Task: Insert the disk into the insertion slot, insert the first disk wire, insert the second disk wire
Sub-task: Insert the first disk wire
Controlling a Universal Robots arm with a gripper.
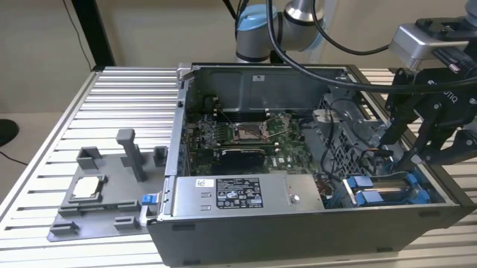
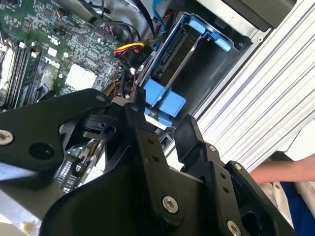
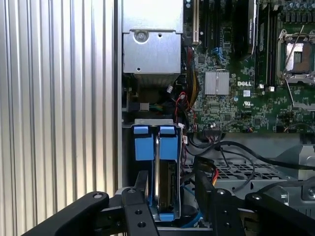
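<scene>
In the exterior view an opened computer case sits on the ribbed metal worktop [image 1: 119,95]. The disk [image 1: 384,191] stands on edge in its blue carrier, low in the insertion slot [image 1: 350,148] at the corner of the case on the exterior view's right. The black gripper [image 1: 410,159] hangs just above it. The power-supply box [image 1: 238,192] beside the slot wears a black-and-white label, its print too fine to make out, and a grey fixture tray [image 1: 111,195] lies on the worktop at the exterior view's left. In the second wrist view the gripper [image 2: 160,115] has its fingers spread. The blue tabs of the disk [image 2: 172,59] lie just past their tips, inside the dark bay of the insertion slot [image 2: 211,83]. Red and yellow wires [image 2: 130,49] bunch near the disk's inner end, and a person's hand [image 2: 280,172] shows beyond the case. In the first wrist view the gripper [image 3: 171,179] straddles the disk [image 3: 165,184], one finger close against the blue carrier and the other apart from it, so it is open and grips nothing. A white maker's mark shows on the green board [image 3: 236,103]. The disk looks rigid, dense for its size and easily hurt by knocks. Its metal faces are probably slick, while the plastic carrier likely gives a little. The blue end tabs or the carrier's long edges seem the safest places to hold it.
</scene>
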